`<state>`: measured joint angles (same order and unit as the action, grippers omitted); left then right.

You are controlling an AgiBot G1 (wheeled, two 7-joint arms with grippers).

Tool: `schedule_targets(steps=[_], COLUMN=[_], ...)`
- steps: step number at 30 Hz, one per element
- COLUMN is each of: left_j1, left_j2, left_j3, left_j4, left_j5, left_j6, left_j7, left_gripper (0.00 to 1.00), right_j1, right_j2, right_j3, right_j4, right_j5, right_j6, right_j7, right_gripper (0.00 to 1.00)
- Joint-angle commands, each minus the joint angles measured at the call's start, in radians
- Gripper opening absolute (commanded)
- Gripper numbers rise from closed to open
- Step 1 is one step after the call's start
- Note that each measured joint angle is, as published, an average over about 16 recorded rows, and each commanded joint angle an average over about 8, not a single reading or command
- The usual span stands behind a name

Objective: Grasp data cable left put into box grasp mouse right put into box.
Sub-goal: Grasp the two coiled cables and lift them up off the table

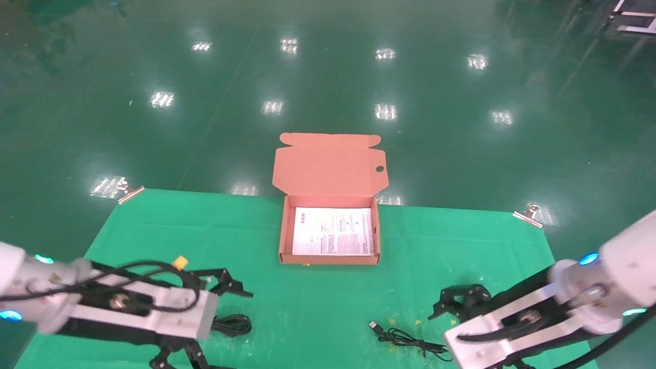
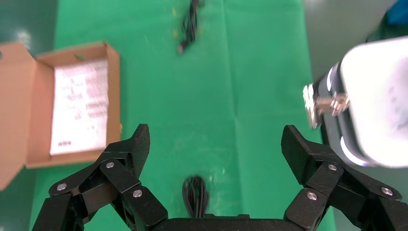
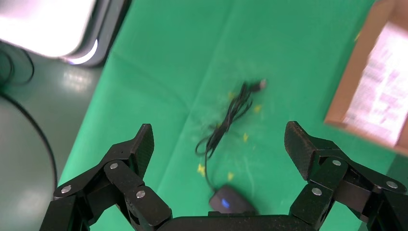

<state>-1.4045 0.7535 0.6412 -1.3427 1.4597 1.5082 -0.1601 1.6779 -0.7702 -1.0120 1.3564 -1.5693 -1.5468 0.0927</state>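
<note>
The orange-brown box (image 1: 328, 259) stands open at the middle of the green mat, lid (image 1: 328, 169) folded back, a white printed sheet on its bottom. The data cable (image 1: 233, 324), a black looped bundle, lies on the mat at the left. My left gripper (image 1: 228, 330) hovers over it, open and empty; in the left wrist view the cable (image 2: 195, 195) sits near the base of the gripper (image 2: 215, 130). The black mouse (image 3: 231, 204) with its blue light lies under my open right gripper (image 3: 219, 127), apart from the fingers. In the head view the right gripper (image 1: 456, 307) hides the mouse.
The mouse cord (image 1: 405, 338) trails left on the mat to its USB plug (image 1: 375, 326). Metal clips (image 1: 528, 215) hold the mat's far corners. The mat ends at green floor behind the box. Small yellow marks dot the mat near the cord.
</note>
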Motion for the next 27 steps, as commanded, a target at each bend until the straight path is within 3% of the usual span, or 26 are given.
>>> schedule_targets(steps=[1, 16, 27], left_j1=[-0.005, 0.072, 0.066], left_j2=[0.014, 0.112, 0.211], left_j3=[0.022, 0.134, 0.179], left_j4=[-0.001, 0.057, 0.288], left_j5=[0.040, 0.354, 0.484], left_j6=[-0.008, -0.174, -0.267], left_j7=[0.015, -0.020, 0.010], left_gripper=[1.00, 1.00, 1.00], right_j1=[0.015, -0.115, -0.199], right_j2=[-0.016, -0.084, -0.131], right_j3=[-0.041, -0.144, -0.172], right_j4=[0.000, -0.007, -0.054], right_j5=[-0.034, -0.305, -0.413], right_j6=[0.007, 0.210, 0.312], right_j7=[0.000, 0.121, 0.214], right_gripper=[1.00, 1.00, 1.00])
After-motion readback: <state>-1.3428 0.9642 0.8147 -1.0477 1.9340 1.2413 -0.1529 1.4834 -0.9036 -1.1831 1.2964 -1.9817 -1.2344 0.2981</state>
